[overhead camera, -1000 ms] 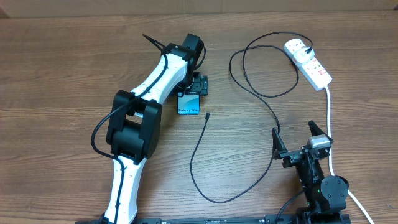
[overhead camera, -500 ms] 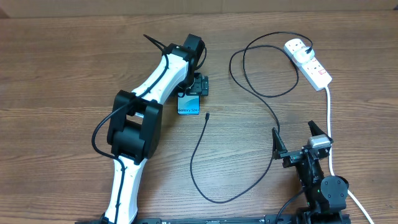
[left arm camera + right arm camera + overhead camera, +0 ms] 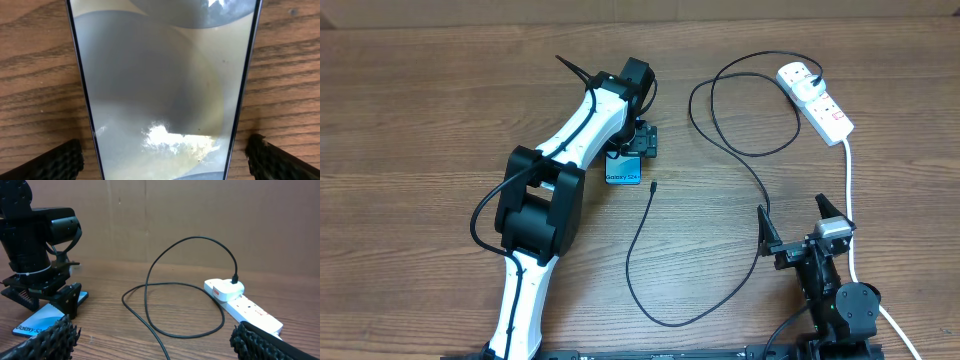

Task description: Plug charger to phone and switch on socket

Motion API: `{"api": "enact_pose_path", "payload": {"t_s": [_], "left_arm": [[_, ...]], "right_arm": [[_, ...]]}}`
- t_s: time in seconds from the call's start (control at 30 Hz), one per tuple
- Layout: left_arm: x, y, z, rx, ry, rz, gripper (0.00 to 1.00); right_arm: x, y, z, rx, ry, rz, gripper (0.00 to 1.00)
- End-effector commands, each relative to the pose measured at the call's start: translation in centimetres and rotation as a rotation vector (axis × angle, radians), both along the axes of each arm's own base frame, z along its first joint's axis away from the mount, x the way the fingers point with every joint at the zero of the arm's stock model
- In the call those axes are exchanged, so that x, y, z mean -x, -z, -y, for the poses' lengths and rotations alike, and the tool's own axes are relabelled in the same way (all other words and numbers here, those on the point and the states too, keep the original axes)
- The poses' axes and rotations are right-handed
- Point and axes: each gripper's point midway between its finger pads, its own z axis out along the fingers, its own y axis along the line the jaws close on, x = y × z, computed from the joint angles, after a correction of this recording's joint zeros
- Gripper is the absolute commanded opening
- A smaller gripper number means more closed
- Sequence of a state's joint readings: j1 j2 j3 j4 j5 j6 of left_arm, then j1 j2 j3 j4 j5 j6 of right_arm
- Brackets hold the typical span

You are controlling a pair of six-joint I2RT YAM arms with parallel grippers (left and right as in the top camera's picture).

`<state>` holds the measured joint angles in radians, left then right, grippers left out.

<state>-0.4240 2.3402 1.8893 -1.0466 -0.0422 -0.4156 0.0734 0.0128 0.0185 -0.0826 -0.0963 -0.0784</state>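
Note:
The phone lies flat on the wooden table, blue screen up, with its "Galaxy" text at the near end. My left gripper is open over its far end. In the left wrist view the phone fills the frame and the left gripper's fingers straddle it with a gap on each side. The charger's black cable runs from its plug in the white socket to a loose connector tip right of the phone. My right gripper is open and empty at the near right.
The socket's thick white cord runs down the right side past my right arm. In the right wrist view the cable loops between the phone and the socket. A cardboard wall stands at the back.
My left arm has shifted slightly to the right over the phone. The cable, the socket and my right arm have not moved.

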Motion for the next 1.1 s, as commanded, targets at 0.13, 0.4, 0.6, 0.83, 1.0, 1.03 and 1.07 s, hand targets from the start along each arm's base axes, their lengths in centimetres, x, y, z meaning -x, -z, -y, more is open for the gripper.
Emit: {"api": "enact_pose_path", "payload": {"t_s": [0.13,0.4,0.6,0.83,1.0,1.03,1.07], "left_arm": [[0.2,0.7,-0.4,-0.026,-0.011,-0.009,1.0],[0.3,1.3,-0.5,-0.025,-0.012,-0.009,1.0],[0.5,1.5,-0.6,-0.027,-0.011,-0.012,1.0],[0.6,1.6,-0.6,-0.029,-0.008,-0.015,1.0],[0.8,1.9,-0.8,-0.034,-0.008,-0.024,1.0],[0.9,1.9,-0.8,-0.034,-0.008,-0.025,1.0],[0.9,2.0,-0.8,-0.035,-0.008,-0.026,1.0]], "right_arm": [[0.0,0.2,0.0,-0.007,0.005,0.003,1.0],[0.0,0.2,0.0,-0.007,0.005,0.003,1.0],[0.0,0.2,0.0,-0.006,0.005,0.003,1.0],[0.0,0.2,0.0,-0.007,0.005,0.003,1.0],[0.0,0.2,0.0,-0.006,0.005,0.003,1.0],[0.0,0.1,0.0,-0.007,0.004,0.004,1.0],[0.0,0.2,0.0,-0.007,0.005,0.003,1.0]]}}
